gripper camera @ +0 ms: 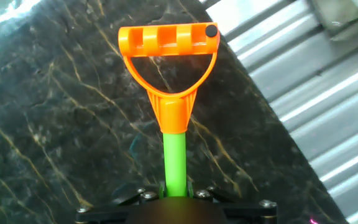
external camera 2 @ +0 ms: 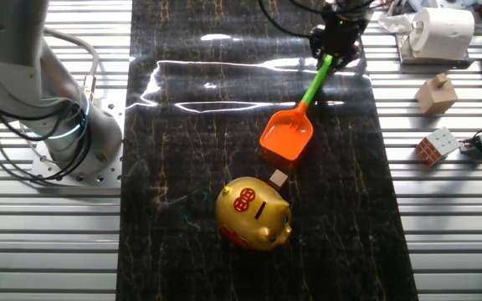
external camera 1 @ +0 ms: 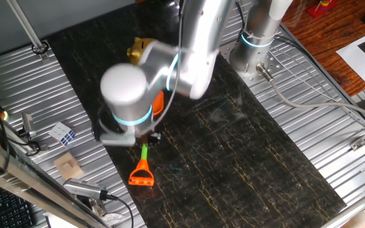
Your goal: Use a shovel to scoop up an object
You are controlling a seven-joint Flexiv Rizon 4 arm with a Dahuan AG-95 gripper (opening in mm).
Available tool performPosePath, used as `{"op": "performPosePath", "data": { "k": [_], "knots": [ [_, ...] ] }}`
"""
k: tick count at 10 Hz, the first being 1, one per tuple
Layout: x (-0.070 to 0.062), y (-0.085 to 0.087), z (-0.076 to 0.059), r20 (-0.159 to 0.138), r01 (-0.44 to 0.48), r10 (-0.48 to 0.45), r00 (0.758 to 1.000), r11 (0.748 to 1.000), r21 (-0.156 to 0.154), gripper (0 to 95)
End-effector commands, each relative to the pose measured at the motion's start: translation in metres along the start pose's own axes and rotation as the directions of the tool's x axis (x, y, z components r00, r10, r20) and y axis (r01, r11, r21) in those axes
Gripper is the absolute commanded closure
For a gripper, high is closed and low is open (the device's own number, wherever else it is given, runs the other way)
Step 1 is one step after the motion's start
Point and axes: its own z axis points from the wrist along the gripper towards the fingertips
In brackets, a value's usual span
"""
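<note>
Gripper [external camera 2: 335, 43] clamped on green shaft of shovel [external camera 2: 289, 132], orange blade angled toward gold piggy bank [external camera 2: 254, 212] near it on dark mat [external camera 2: 174, 125]. Small brown cube [external camera 2: 279, 178] between them. Approach step, apparently; next: blade low, under pig.
</note>
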Motion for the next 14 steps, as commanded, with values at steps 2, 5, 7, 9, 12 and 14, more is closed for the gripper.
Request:
{"op": "performPosePath", "data": {
  "k": [2,5,7,9,12,14],
  "knots": [
    [-0.003,-0.013,-0.014,0.030,-0.004,0.003,1.000,1.000,0.024,95.0],
    [0.000,-0.017,-0.017,0.113,-0.025,0.019,0.993,0.999,0.048,95.0],
    [0.009,-0.019,-0.021,0.159,-0.037,0.028,0.987,0.998,0.053,95.0],
    [0.017,-0.021,-0.024,0.191,-0.036,0.027,0.981,0.998,0.044,95.0],
    [0.020,-0.025,-0.019,0.237,-0.035,0.030,0.971,0.999,0.018,95.0],
    [0.021,-0.026,-0.019,0.242,-0.033,0.029,0.970,0.999,0.016,95.0]
  ]
}}
